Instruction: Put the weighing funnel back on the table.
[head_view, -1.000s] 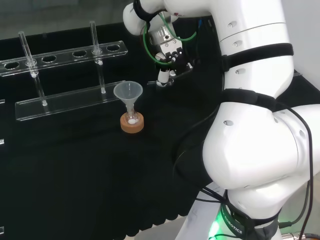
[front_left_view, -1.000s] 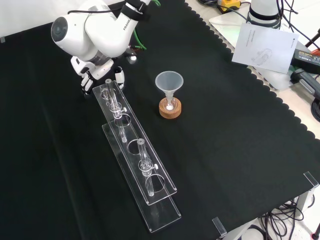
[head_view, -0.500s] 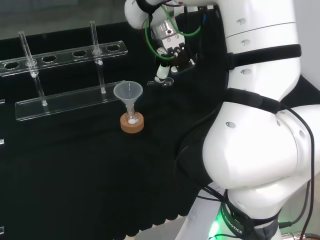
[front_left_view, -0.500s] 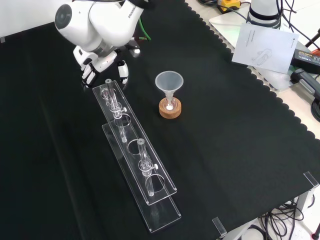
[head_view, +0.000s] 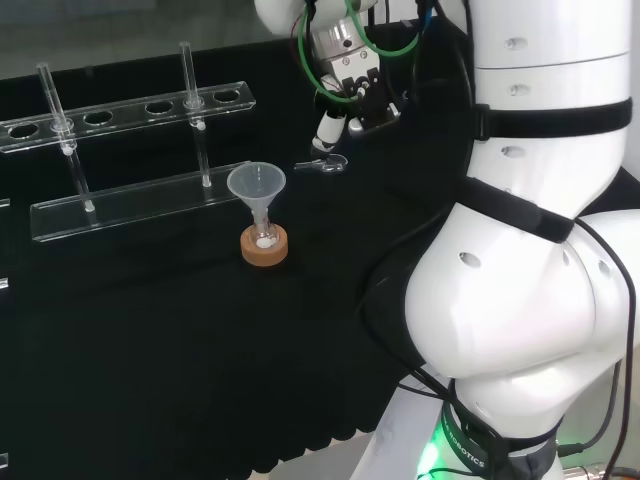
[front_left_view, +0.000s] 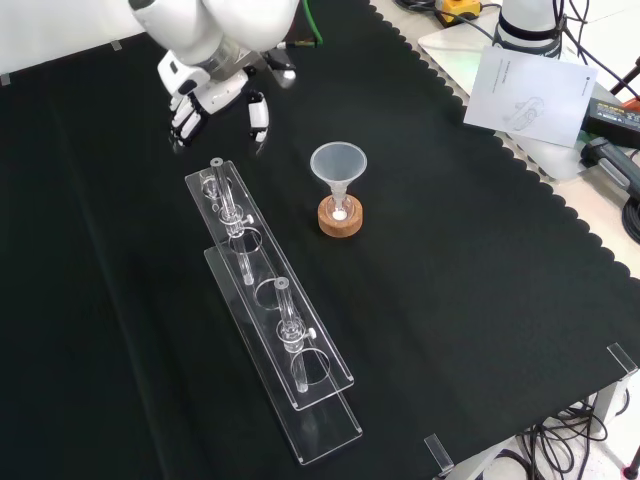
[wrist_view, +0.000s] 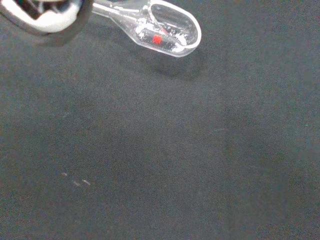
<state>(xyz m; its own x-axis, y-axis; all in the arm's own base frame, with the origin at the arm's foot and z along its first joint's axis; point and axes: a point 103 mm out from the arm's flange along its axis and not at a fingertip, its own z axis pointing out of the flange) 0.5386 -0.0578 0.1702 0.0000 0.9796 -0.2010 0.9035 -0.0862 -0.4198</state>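
We see the weighing funnel (wrist_view: 165, 31) lying on the black cloth of the surface (head_view: 150, 330), with a shadow close under its scoop end. In the head view it sits just below the robot hand (head_view: 350, 95), to the right of the funnel (head_view: 257, 186), which stands mouth up on its cork ring (head_view: 264, 250). The robot hand hangs above, its fingers (front_left_view: 185, 112) relaxed and apart from the thumb (front_left_view: 258, 115) — holding nothing. In the front view it hovers beyond the far end of the clear rack (front_left_view: 270, 330) — 2 glass tubes (front_left_view: 286, 312) stand upright there.
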